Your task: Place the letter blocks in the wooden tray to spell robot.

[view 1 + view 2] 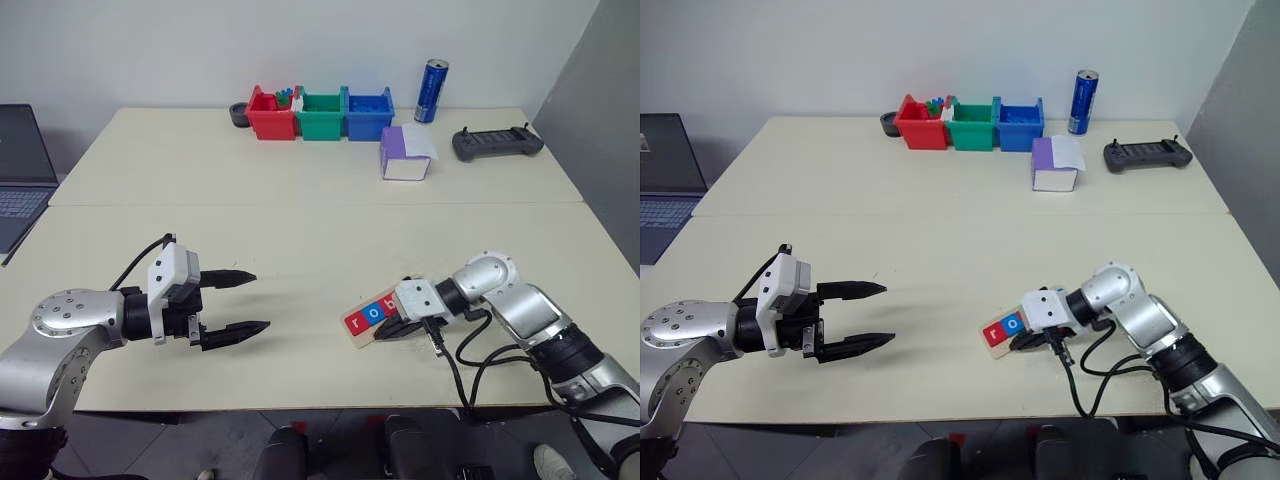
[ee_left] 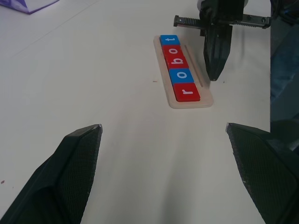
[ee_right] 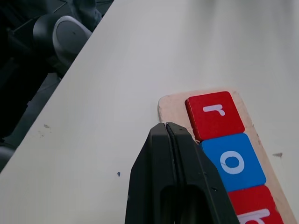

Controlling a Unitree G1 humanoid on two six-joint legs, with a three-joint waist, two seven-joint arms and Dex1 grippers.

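The wooden tray (image 2: 193,64) lies near the front edge of the table, right of centre. Five letter blocks sit in it in a row. They are a red r (image 2: 187,92), a blue o (image 2: 181,74), a red b (image 2: 176,61), a red o (image 2: 172,50) and a blue t (image 2: 168,40). My right gripper (image 1: 393,331) is shut with nothing in it. Its tip (image 3: 166,127) rests beside the tray's long edge near the r and the first o. I cannot tell whether it touches the tray. My left gripper (image 1: 258,300) hovers open and empty well to the left, pointing toward the tray.
At the back stand a red bin (image 1: 271,114), a green bin (image 1: 322,115) and a blue bin (image 1: 368,113), with a blue can (image 1: 431,91) beside them. A purple-and-white box (image 1: 404,154) and a black controller (image 1: 497,142) lie at the back right. A laptop (image 1: 20,165) sits at the left edge.
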